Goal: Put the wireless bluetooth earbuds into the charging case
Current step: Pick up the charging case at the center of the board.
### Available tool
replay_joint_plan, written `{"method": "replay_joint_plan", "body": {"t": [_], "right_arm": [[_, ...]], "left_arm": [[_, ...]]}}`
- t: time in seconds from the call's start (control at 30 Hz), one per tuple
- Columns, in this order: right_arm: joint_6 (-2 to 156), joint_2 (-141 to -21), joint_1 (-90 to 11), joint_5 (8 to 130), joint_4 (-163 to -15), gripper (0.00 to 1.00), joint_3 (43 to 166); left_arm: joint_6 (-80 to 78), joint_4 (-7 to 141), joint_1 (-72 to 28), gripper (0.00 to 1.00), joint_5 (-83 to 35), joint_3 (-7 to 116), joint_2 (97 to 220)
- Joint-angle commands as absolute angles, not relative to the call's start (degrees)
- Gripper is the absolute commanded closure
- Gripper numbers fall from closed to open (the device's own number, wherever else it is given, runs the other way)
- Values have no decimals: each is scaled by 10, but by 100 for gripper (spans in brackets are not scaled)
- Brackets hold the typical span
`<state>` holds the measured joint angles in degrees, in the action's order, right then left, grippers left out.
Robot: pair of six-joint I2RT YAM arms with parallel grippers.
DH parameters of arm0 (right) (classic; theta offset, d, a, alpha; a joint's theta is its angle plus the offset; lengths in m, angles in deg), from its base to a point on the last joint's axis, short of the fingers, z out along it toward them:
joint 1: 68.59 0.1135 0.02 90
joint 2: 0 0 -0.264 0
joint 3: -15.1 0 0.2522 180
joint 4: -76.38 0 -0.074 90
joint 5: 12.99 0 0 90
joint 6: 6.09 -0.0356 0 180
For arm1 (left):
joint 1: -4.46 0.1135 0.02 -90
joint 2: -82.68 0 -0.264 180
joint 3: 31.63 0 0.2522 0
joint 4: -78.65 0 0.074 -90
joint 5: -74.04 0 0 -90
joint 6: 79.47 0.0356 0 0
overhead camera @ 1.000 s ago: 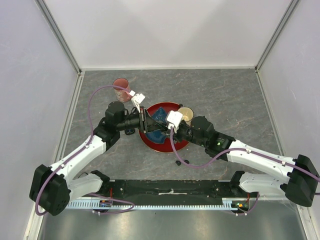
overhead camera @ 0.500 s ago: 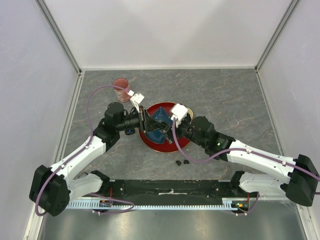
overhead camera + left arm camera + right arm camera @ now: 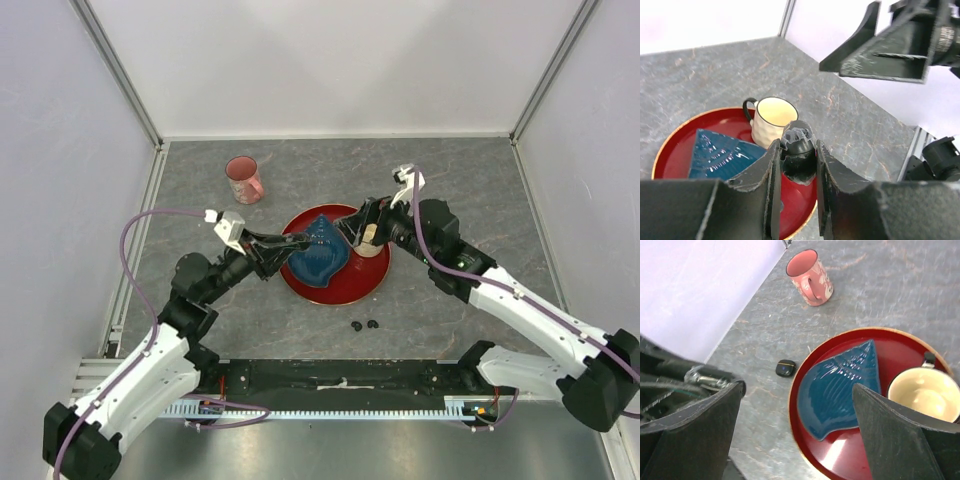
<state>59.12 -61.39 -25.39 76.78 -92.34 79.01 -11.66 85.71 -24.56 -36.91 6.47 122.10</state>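
My left gripper (image 3: 798,146) is shut on a black oval charging case (image 3: 799,134), held above the red tray (image 3: 670,155). From above, the left gripper (image 3: 291,244) hangs over the tray's left side. My right gripper (image 3: 352,226) stands wide open over the tray's back right, empty. In the right wrist view the right gripper (image 3: 797,387) spans the blue plate. Two tiny black earbuds (image 3: 357,326) (image 3: 373,323) lie on the table in front of the tray. A second small black case (image 3: 786,368) lies on the table left of the tray.
The red tray (image 3: 352,289) carries a blue leaf-shaped plate (image 3: 318,258) and a cream cup (image 3: 371,240). A pink mug (image 3: 243,179) stands at the back left. White walls close in the grey table on three sides.
Both grippers were together over the tray. The left arm has drawn back to the left with the case; the right gripper has opened wide and swung to the back right.
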Motion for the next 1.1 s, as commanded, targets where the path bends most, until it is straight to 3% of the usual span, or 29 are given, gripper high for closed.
{"method": "replay_joint_plan", "body": {"t": [0.0, 0.13, 0.3, 0.6, 0.9, 1.07], "right_arm": [[418, -651, -295, 673, -937, 2, 782], [310, -686, -300, 573, -1028, 3, 753], [146, -716, -300, 518, -1221, 2, 693], [-22, -787, -299, 445, -1414, 2, 665], [-77, -812, -292, 411, -1420, 4, 677], [-107, -838, -287, 394, -1429, 13, 689]], "left_arm": [[-51, 953, -247, 98, -359, 33, 1185], [-41, 983, -247, 98, -399, 16, 1177], [-21, 1043, -247, 98, -429, -14, 1176], [-2, 1080, -247, 98, -432, -32, 1178], [4, 1113, -247, 98, -433, -41, 1182], [1, 1120, -248, 98, -435, -42, 1184]]}}
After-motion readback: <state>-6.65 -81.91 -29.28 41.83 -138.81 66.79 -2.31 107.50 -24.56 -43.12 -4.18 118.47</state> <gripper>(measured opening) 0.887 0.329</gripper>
